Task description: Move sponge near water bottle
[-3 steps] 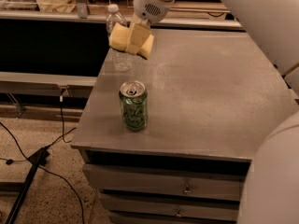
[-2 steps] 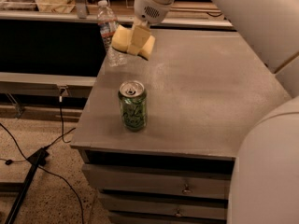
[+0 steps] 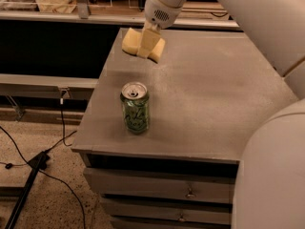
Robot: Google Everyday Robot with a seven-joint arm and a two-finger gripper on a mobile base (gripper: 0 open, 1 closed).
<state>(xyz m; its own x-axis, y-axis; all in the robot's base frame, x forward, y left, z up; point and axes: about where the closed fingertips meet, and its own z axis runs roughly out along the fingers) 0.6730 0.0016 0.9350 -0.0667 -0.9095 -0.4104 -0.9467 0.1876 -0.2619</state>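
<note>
— Where's the sponge (image 3: 129, 43)?

— In my tool (image 3: 145, 45). The fingers are clamped on it from two sides, one cream finger across its front face, and the foam bulges out to either side. I hold it over the far left corner of the bench (image 3: 214, 94), and I think it hangs well clear of the top.

— And the bottle?

— It doesn't show from here, so I can't say how close I am. I'd find it before I lower anything.

— How will you set the sponge down?

— Low and slow, flat side down, beside the bottle without touching it; a light bottle would tip at a nudge. I'd loosen the fingers only once the foam rests on the top, because squeezed foam springs back and could hop sideways. I'd also keep away from the left edge, which is nearly under the sponge.

— Anything in the way?

— A green can (image 3: 135, 107) stands upright nearer the front, well apart from the sponge, so my arm needn't pass over it.

— And the surroundings?

— The bench top is dull grey and smooth, with drawers (image 3: 157, 187) beneath. A long shelf (image 3: 71, 15) runs behind it, and cables (image 3: 62, 128) trail over the speckled floor (image 3: 47, 194) at the left.
</note>
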